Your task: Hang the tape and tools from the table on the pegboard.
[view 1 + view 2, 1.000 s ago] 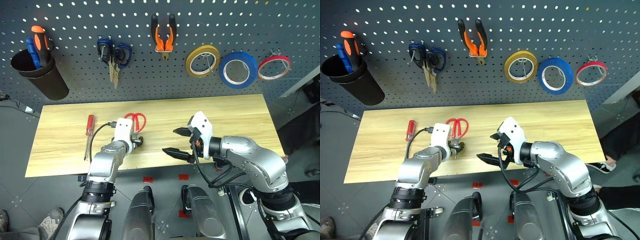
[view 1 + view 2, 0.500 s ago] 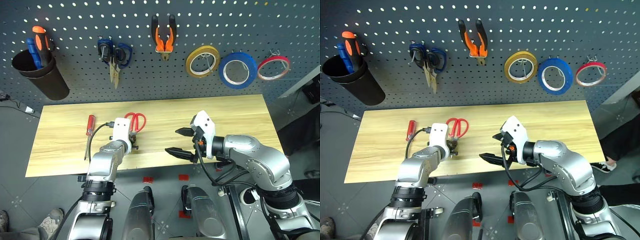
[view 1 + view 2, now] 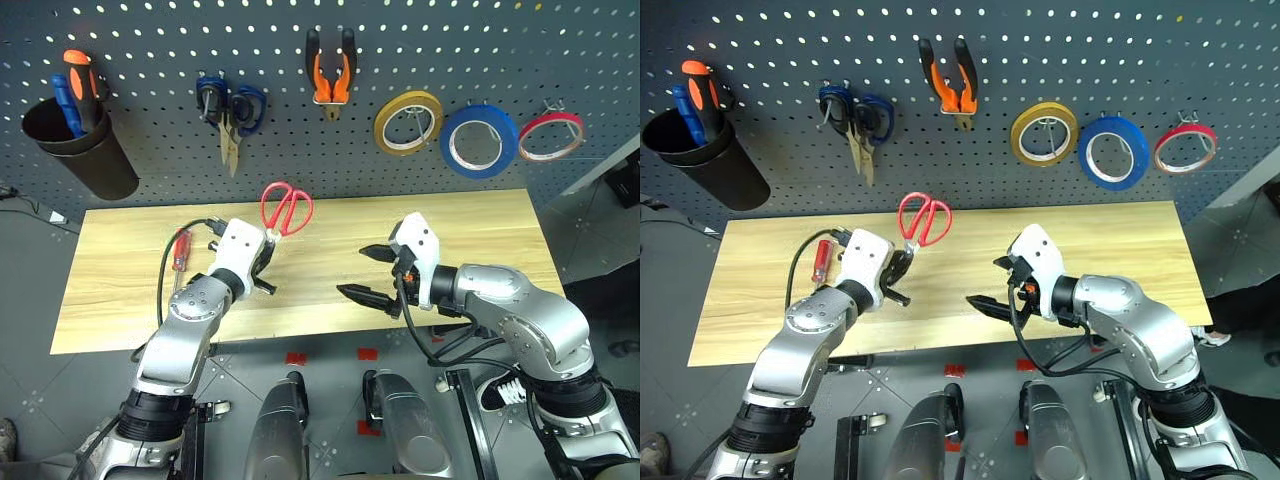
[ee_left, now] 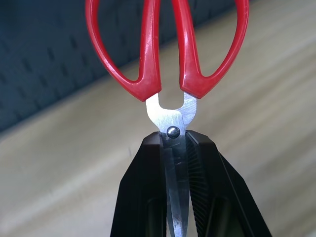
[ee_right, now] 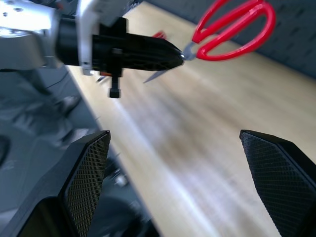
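Note:
My left gripper (image 3: 263,266) is shut on the blades of the red-handled scissors (image 3: 285,208) and holds them above the table (image 3: 480,215), handles pointing up toward the pegboard (image 3: 560,60). In the left wrist view the black fingers (image 4: 143,197) clamp the steel just below the pivot, under the red handles (image 4: 148,74). My right gripper (image 3: 365,273) hovers open over the table's front middle, nothing between its fingers. The red-handled screwdriver (image 3: 180,250) lies on the table beside my left arm. The pliers (image 3: 328,70) and the blue tape (image 3: 477,140) hang on the pegboard.
Blue-handled scissors (image 3: 230,110), a yellow tape ring (image 3: 407,122) and a thin red ring (image 3: 550,135) also hang on the pegboard. A black cup (image 3: 85,150) with orange and blue screwdrivers hangs at its far left. Bare pegboard lies between the blue-handled scissors and the pliers.
My left gripper has shut on the scissors' blades and lifted them off the table, swinging the handles up toward the pegboard. My right gripper stays open and has drifted slightly.

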Tool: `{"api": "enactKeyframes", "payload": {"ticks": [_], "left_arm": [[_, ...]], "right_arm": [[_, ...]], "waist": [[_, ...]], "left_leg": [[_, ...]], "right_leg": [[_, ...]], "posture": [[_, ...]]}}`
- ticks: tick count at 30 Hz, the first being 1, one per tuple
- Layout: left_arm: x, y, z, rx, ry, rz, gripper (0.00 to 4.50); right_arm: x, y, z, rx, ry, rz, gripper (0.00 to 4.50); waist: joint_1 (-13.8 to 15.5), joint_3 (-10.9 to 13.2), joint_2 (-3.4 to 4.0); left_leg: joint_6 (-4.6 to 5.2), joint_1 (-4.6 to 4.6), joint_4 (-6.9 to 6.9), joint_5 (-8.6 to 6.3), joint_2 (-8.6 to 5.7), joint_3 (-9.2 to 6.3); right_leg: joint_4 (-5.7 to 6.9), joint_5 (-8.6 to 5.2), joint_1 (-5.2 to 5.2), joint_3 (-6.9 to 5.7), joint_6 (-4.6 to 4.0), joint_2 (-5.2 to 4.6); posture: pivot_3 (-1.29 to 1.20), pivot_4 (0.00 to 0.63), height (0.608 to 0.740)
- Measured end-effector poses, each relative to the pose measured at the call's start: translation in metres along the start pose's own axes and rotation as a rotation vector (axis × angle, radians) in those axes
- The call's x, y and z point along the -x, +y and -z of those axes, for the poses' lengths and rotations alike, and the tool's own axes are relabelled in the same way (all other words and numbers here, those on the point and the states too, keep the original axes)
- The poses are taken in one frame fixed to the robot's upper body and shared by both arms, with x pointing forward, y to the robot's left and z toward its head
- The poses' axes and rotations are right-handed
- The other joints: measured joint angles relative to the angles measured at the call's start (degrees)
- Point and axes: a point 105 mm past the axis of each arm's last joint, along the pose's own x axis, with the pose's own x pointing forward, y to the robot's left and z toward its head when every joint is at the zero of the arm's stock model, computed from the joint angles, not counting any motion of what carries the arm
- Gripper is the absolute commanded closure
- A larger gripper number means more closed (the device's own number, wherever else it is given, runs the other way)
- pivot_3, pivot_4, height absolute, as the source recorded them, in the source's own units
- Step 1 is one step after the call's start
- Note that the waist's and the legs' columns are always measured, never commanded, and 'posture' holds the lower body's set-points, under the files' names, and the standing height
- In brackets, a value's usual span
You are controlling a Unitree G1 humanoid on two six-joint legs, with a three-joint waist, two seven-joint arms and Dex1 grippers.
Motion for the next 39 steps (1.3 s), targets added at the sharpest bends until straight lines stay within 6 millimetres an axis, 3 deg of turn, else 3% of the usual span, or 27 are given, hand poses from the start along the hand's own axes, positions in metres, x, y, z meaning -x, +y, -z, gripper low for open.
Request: {"api": "enactKeyframes", "payload": {"ticks": [8,14,20,31,39], "left_arm": [[0.031,0.004,-0.04,-0.056,-0.234,-0.106,4.22],[0.051,0.012,-0.054,-0.129,-0.301,-0.203,4.22],[0.058,0.016,-0.064,-0.175,-0.331,-0.277,4.22],[0.057,0.035,-0.071,-0.155,-0.324,-0.394,4.22],[0.045,0.038,-0.07,-0.132,-0.311,-0.4,4.22]], "right_arm": [[0.008,0.001,-0.059,0.236,-0.26,0.106,0.0],[0.009,0.004,-0.064,0.28,-0.295,0.11,0.0],[0.007,-0.003,-0.063,0.284,-0.298,0.118,0.0],[0.002,-0.011,-0.067,0.289,-0.306,0.116,0.0],[-0.002,-0.011,-0.074,0.297,-0.327,0.096,0.0]], "waist": [[-0.08,-0.03,-0.01],[-0.06,-0.04,-0.02],[0.01,-0.04,-0.02],[0.02,-0.05,-0.03],[0.06,-0.05,-0.03]], "left_leg": [[0.0,0.0,0.01,0.0,0.0,-0.03],[0.05,0.0,0.08,-0.03,-0.01,-0.04],[0.1,0.01,0.14,-0.05,-0.01,-0.08],[0.09,0.01,0.17,-0.04,-0.01,-0.1],[0.08,0.01,0.21,-0.04,-0.02,-0.12]], "right_leg": [[0.02,0.01,0.01,-0.04,0.01,0.01],[0.03,0.03,0.05,-0.04,0.03,0.0],[0.04,0.04,0.1,-0.07,0.05,0.01],[0.07,0.05,0.13,-0.1,0.05,0.03],[0.07,0.06,0.17,-0.13,0.04,0.02]], "posture": [[-0.21,0.336,0.74],[-0.2,0.334,0.74],[-0.19,0.332,0.74],[-0.19,0.344,0.74],[-0.2,0.349,0.74]]}}
